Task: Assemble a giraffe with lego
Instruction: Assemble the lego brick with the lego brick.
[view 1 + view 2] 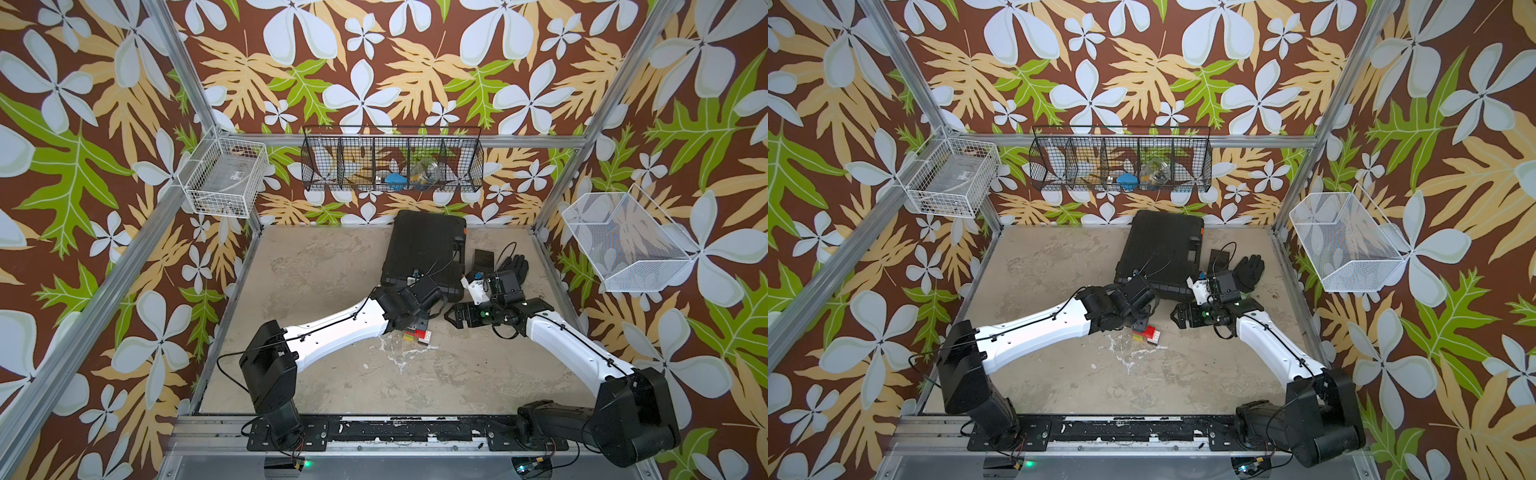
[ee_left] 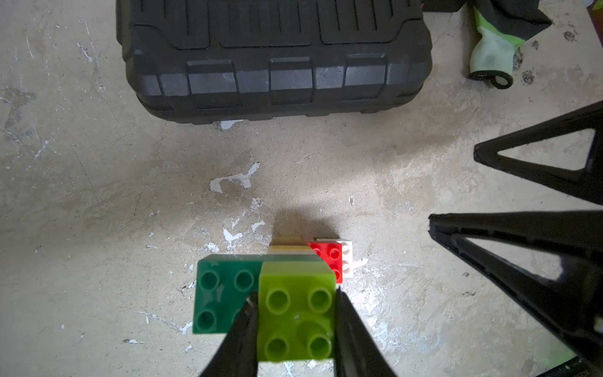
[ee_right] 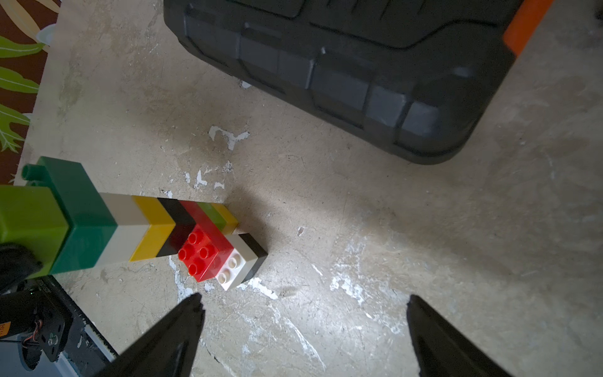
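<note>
Pinching the lime green brick [image 2: 295, 323] from two sides, the left gripper [image 2: 295, 293] grips the very top of the giraffe [image 3: 146, 228]. The right gripper [image 3: 305, 300] hangs with its jaws spread wide and nothing between them, well above the table [image 1: 332, 374] to the right of the figure's neck.

A black case [image 1: 424, 245] lies flat at the rear middle of the mottled beige table, with a dark glove [image 1: 515, 264] just beside it. The giraffe stands upright on the table in front of the case, clear of it.

From the top down, it has the lime green square, a longer dark green head brick [image 3: 81, 209] and a neck of white, yellow and black squares. Below these is a red body [image 3: 199, 253] with four bare studs. One leg is lime over yellow. The other is a white brick [image 3: 233, 266] over black, sticking out past the red.
</note>
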Motion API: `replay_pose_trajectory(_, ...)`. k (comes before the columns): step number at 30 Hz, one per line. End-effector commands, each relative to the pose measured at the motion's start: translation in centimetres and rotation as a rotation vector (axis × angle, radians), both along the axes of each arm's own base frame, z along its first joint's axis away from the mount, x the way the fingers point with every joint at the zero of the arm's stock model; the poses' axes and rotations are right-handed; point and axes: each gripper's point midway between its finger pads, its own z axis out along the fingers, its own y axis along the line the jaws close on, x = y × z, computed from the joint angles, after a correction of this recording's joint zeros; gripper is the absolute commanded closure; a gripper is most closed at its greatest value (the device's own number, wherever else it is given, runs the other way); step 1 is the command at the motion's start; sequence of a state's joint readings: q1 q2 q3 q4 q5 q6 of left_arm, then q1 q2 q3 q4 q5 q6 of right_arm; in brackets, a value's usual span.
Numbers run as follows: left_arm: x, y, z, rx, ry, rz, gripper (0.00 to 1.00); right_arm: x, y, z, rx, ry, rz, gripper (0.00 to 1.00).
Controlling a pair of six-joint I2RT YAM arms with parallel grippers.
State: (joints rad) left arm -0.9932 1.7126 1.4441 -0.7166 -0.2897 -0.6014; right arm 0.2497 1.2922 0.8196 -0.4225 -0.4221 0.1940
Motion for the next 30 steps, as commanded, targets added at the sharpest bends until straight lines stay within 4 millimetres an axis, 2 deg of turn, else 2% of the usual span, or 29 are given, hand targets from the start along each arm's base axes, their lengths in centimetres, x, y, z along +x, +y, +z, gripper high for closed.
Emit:
replay_pose_trajectory(1, -2.3, 1.9, -2.4, 0.141, 0.124, -0.074, 0.84, 0.1, 0.1, 0.1, 0.003, -0.006, 0.007, 0.01)
replay_pose_trajectory(14, -4.2, 2.3, -5.5, 0.117, 0.237, -0.043, 0.83, 0.0, -0.1, 0.2, 0.002, -0.010, 0.000, 0.01)
replay_pose_trajectory(21, -3.3, 1.9, -4.5, 0.087, 0.196, -0.021, 0.82, 0.1, 0.0, 0.2, 0.007, -0.007, 0.002, 0.01)
replay_pose_trajectory(26, -2.7, 1.7, -3.8, 0.081, 0.169, -0.009, 0.78, 0.0, -0.1, 0.5, 0.002, -0.012, 0.003, 0.01)
replay_pose_trajectory(30, -2.2, 1.5, -2.7, 0.072, 0.134, -0.002, 0.68, -0.1, -0.2, 0.7, 0.000, -0.014, 0.001, 0.01)
